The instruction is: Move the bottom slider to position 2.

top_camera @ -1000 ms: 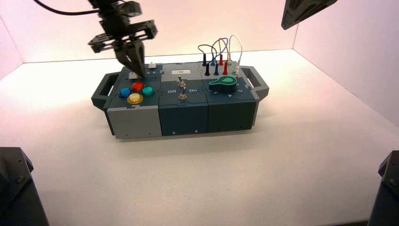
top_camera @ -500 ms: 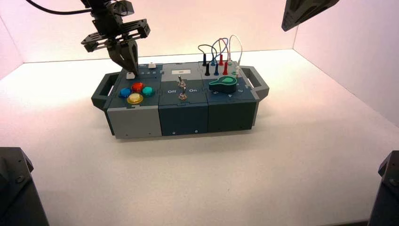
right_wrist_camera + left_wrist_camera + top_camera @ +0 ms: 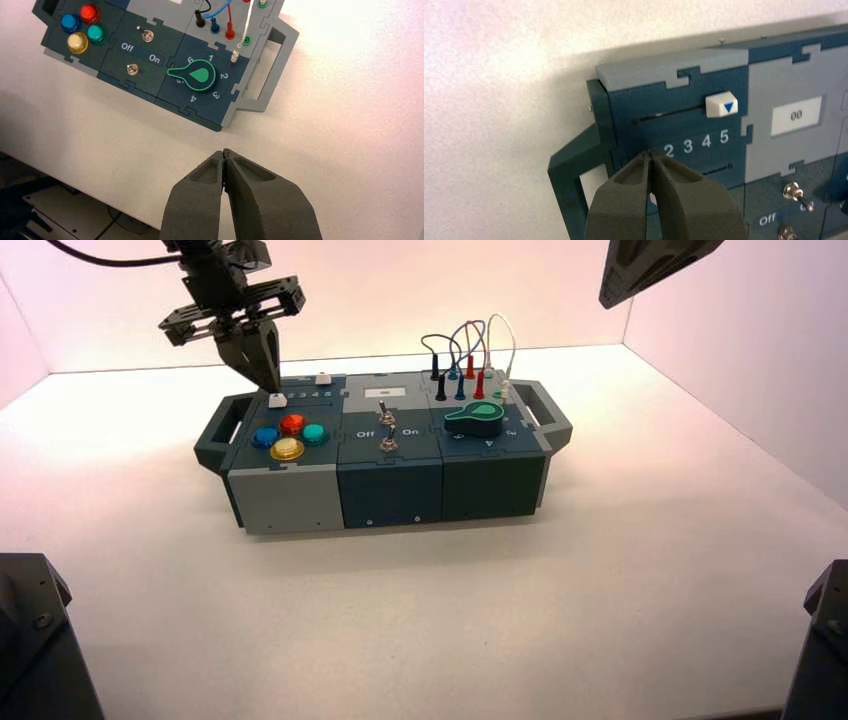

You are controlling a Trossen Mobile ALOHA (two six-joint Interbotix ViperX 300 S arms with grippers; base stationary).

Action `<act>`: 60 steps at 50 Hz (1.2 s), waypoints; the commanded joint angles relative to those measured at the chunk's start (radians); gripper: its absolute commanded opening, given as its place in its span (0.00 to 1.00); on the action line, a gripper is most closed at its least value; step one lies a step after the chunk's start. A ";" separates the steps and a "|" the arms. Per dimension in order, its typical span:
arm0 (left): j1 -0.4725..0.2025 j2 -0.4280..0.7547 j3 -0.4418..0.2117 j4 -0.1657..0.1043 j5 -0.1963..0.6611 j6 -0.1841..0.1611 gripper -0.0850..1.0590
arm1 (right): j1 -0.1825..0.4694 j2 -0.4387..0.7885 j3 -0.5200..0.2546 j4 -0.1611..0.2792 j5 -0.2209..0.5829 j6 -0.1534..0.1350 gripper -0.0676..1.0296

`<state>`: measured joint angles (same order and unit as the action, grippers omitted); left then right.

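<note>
High view: the left claw (image 3: 272,390) has shifted leftward; the bottom slider (image 3: 277,400) now sits just nearer the robot than its tips, so a nudge rightward probably comes next. Left wrist view: the claw is closed, partly hiding the cap, numeral 2 (image 3: 668,150) beside its tips. Right wrist view: right claw (image 3: 224,151) idles closed, the box beyond it

our left arm (image 3: 215,285) dark and angular with a black cable (image 3: 110,260), our matte black tapered fingers (image 3: 624,200), our right arm (image 3: 650,265) equally dark
</note>
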<state>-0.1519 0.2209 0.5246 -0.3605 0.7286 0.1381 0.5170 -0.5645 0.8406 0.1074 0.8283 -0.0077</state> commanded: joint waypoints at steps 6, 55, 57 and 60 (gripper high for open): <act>0.005 -0.072 0.021 0.008 -0.005 0.006 0.05 | -0.003 -0.005 -0.009 0.003 -0.008 0.000 0.04; -0.008 -0.086 0.049 0.012 0.029 0.003 0.05 | -0.003 -0.005 -0.008 0.003 -0.008 0.002 0.04; -0.011 -0.081 0.044 0.012 0.029 0.002 0.05 | -0.003 -0.005 -0.008 0.003 -0.008 0.000 0.04; -0.012 -0.077 0.040 0.011 0.029 0.000 0.05 | -0.003 -0.006 -0.008 0.003 -0.008 0.000 0.04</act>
<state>-0.1565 0.1549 0.5921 -0.3467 0.7593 0.1365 0.5170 -0.5645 0.8437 0.1074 0.8299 -0.0092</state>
